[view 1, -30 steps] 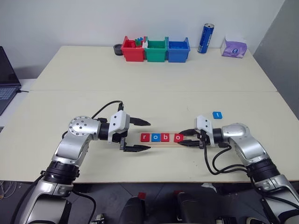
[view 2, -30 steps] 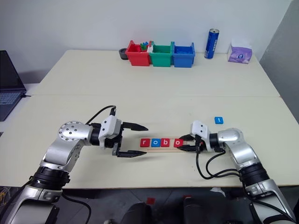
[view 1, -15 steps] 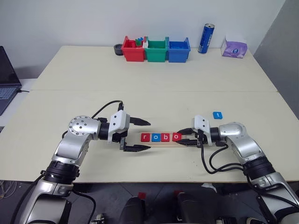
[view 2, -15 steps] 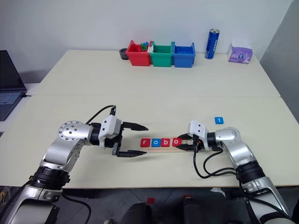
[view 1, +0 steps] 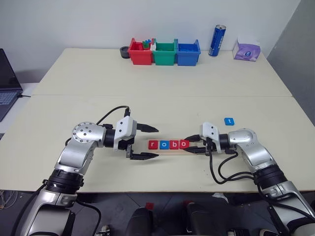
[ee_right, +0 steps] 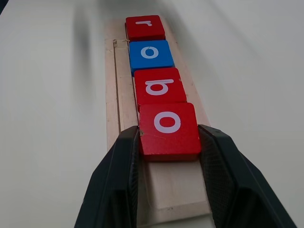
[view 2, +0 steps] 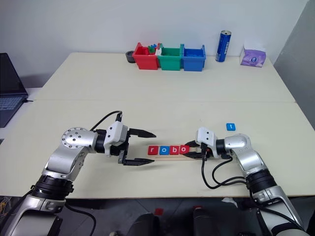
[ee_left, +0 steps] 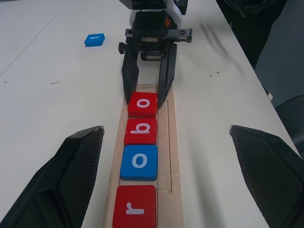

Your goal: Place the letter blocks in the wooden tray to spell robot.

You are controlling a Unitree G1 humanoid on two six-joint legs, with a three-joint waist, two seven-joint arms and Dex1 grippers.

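Four letter blocks lie in a row in the wooden tray (view 1: 170,151): a red r (view 1: 152,144), a blue o (view 1: 163,144), a red b (view 1: 173,144) and a red o (view 1: 183,144). My right gripper (view 1: 190,145) is at the tray's right end, shut on the red o (ee_right: 167,126), which touches the b (ee_right: 159,88). A blue t block (view 1: 229,121) lies loose on the table behind my right wrist. My left gripper (view 1: 156,142) stands open just left of the tray's left end, nothing between its fingers (ee_left: 66,180).
Red (view 1: 140,52), green (view 1: 164,53) and blue (view 1: 188,53) plastic bins stand at the table's far edge. Right of them are a blue can (view 1: 216,41) and a purple tissue pack (view 1: 246,50). A laptop (view 1: 7,93) sits off the left side.
My right gripper has slid the red o block left along the tray, closing the gap to the b. The left arm has stayed still.
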